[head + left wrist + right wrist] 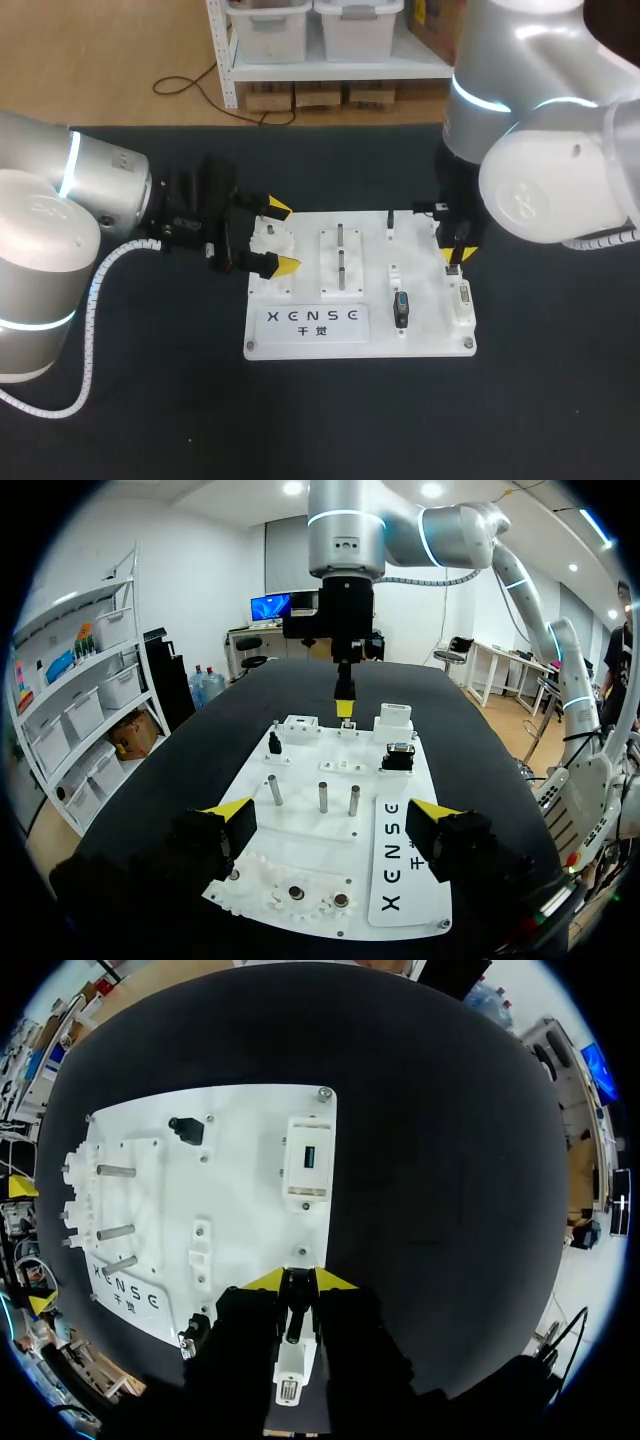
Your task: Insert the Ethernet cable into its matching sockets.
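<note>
misalignment risk: our right gripper (pixel 300 1281) pinches the ethernet plug (pixel 291 1356) near the socket block (pixel 308 1160); a tilted descent may jam it. our left gripper (pixel 332 818) stands spread.

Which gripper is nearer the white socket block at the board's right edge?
Right: right gripper, holding the plug, is beside the socket block; left gripper is at the board's opposite edge.

Bright overhead light, soft shadows; glare on R arm (pixel 545 180).
</note>
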Robot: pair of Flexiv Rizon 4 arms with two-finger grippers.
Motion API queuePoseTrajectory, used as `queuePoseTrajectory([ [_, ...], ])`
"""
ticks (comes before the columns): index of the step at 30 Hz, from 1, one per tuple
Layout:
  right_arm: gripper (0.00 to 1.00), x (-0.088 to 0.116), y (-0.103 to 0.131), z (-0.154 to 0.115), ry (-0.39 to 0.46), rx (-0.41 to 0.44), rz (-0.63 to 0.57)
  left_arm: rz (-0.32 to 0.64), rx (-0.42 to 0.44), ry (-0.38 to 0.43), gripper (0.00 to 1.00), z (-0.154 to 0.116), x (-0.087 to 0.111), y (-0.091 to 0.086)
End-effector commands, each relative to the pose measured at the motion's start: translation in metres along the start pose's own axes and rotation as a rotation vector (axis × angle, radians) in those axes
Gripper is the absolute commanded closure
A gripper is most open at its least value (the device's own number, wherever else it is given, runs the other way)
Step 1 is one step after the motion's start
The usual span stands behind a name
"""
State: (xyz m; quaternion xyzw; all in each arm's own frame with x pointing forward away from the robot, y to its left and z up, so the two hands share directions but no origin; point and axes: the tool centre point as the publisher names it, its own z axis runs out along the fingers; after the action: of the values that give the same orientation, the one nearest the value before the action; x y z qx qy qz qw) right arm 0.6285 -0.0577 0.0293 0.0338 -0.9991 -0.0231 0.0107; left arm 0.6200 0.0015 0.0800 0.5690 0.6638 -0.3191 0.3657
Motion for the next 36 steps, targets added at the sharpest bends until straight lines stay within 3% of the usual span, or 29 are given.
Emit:
queuePoseTrajectory([
  [1,1.00,-0.001,0.001,0.002,0.000,-0.001,-0.002,-0.002,0.003,0.006,0.00,0.001,-0.001,0.001],
  [36,1.00,-0.003,0.005,0.023,0.023,-0.013,-0.002,-0.002,0.003,0.006,0.00,0.001,-0.001,0.001],
])
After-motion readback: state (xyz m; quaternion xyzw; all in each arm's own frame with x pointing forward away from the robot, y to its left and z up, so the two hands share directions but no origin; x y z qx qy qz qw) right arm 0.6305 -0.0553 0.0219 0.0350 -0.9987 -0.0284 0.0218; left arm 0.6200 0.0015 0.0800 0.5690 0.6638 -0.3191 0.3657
